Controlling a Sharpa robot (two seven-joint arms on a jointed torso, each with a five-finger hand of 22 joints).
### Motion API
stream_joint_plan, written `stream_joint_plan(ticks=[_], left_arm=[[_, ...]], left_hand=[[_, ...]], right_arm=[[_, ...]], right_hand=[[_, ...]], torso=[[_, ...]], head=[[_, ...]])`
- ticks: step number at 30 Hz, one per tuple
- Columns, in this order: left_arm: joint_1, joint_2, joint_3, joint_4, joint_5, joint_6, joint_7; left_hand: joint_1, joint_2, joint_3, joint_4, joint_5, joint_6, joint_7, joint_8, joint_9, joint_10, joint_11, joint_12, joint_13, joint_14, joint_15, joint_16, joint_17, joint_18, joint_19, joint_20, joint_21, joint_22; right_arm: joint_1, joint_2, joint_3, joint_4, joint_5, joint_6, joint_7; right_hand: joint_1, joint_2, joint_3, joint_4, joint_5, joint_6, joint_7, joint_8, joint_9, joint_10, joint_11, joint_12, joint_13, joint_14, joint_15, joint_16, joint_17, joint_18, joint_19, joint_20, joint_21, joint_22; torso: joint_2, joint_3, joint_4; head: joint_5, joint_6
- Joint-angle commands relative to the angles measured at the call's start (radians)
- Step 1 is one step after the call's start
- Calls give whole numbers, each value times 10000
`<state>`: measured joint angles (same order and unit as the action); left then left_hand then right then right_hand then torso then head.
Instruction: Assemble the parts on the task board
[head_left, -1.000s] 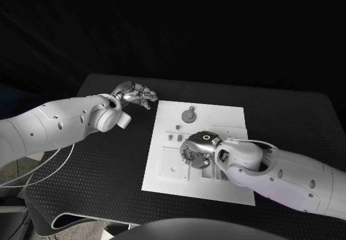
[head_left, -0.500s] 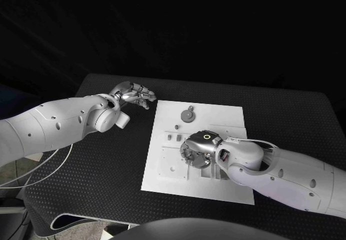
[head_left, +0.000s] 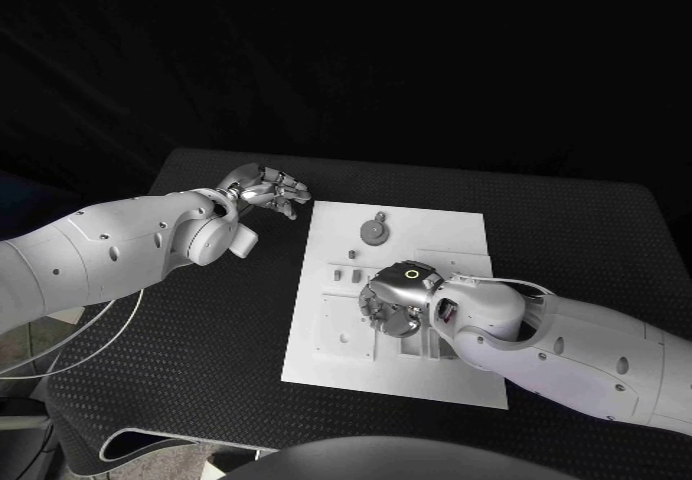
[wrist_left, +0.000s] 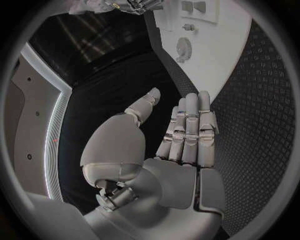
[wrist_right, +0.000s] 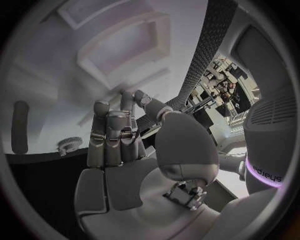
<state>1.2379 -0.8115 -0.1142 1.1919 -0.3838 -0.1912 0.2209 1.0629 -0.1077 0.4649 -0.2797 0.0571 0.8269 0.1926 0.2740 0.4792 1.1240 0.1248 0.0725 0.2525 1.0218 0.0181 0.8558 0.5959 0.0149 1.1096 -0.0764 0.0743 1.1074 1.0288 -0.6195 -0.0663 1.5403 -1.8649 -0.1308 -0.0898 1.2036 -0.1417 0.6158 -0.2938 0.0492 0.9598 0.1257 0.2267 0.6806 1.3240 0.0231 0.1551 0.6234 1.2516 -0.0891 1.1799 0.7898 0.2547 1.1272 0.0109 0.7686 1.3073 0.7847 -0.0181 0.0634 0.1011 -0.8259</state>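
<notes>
- Head view: task board (head_left: 433, 375) mid-worktop (head_left: 188, 360). Right hand (head_left: 392, 300) is low over the board's centre, nearer the parts; grip not discernible. Gear part (head_left: 376, 231) lies beyond it.
- Left wrist view: left hand (wrist_left: 181, 135) off the board, fingers (wrist_left: 190, 127) straight, empty.
- Right wrist view: fingers (wrist_right: 112, 135) curled, nothing seen held.

White left arm enters from left edge, bent at wrist; silver many-fingered left hand (head_left: 268, 189) raised, fingers straight, side by side, thumb apart, holding nothing. White right arm reaches in from right; silver right hand (head_left: 392, 300) palm down, fingers curled, nothing held.
</notes>
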Motion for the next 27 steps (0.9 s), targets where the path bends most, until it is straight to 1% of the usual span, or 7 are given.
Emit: stream_joint_plan(ticks=[1,5,10,15,18,21,27], left_arm=[[9,4,8,30,15,113,56],[9,3,8,27,14,108,58],[9,-2,8,29,14,96,56],[9,12,8,20,12,102,54],[9,15,8,11,12,98,54],[9,15,8,10,11,98,55],[9,24,7,4,8,93,53]], left_hand=[[15,48,-52,-20,-62,26,9,45,-12,-73,29,10,14,74,8,49,16,168,73,-30,-48,-14],[16,49,-51,-21,-62,28,8,47,-12,-73,29,10,15,75,8,49,16,168,74,-30,-48,-14],[19,48,-50,-21,-62,32,7,50,-12,-73,29,11,16,75,8,49,16,168,74,-30,-48,-14],[21,48,-50,-22,-62,34,6,52,-12,-73,29,11,17,75,8,49,16,168,74,-30,-48,-15],[22,48,-49,-22,-62,35,5,53,-12,-73,29,12,17,75,8,49,16,168,74,-30,-48,-15],[23,47,-49,-22,-62,36,4,54,-12,-73,29,11,18,75,8,49,16,168,74,-30,-48,-15],[27,46,-47,-24,-62,37,3,56,-12,-74,29,11,18,75,7,49,17,168,74,-30,-48,-15]], right_arm=[[-135,-93,-156,-409,-351,841,-552],[-135,-153,-164,-455,-349,860,-571],[-135,-203,-166,-489,-349,864,-601],[-135,-258,-167,-462,-350,873,-621],[-135,-284,-169,-439,-353,854,-630],[-135,-315,-169,-417,-377,778,-650],[-135,-423,-170,-340,-398,560,-690]], right_hand=[[111,114,85,9,13,84,32,73,6,-83,-1,-128,-136,-65,17,-39,-23,71,-97,5,-50,186],[100,191,103,11,13,120,24,95,26,-40,-3,-196,-216,-63,14,-43,-32,71,-97,11,-49,184],[87,307,117,8,13,177,8,128,53,30,-14,-254,-293,-52,5,-37,-39,71,-91,11,-43,185],[46,342,92,7,12,227,-7,158,77,90,-25,-284,-338,-38,-5,-25,-39,71,-82,9,-32,189],[30,368,81,6,13,277,-24,187,99,142,-38,-297,-363,-26,-18,-14,-38,71,-72,2,-23,190],[7,397,63,7,13,349,-51,231,132,231,-63,-296,-384,-4,-41,7,-32,71,-54,-7,-10,191],[-13,461,35,6,13,484,-112,318,214,425,-123,-273,-403,60,-99,72,-6,71,6,-44,24,190]], torso=[[-3,2,-4],[-3,-9,7],[2,-2,3],[-5,-4,12],[-1,1,6],[3,12,-7],[3,6,-5]], head=[[-18,-6],[-35,-1],[-43,0],[-66,-12],[-69,-13],[-75,-5],[-118,6]])
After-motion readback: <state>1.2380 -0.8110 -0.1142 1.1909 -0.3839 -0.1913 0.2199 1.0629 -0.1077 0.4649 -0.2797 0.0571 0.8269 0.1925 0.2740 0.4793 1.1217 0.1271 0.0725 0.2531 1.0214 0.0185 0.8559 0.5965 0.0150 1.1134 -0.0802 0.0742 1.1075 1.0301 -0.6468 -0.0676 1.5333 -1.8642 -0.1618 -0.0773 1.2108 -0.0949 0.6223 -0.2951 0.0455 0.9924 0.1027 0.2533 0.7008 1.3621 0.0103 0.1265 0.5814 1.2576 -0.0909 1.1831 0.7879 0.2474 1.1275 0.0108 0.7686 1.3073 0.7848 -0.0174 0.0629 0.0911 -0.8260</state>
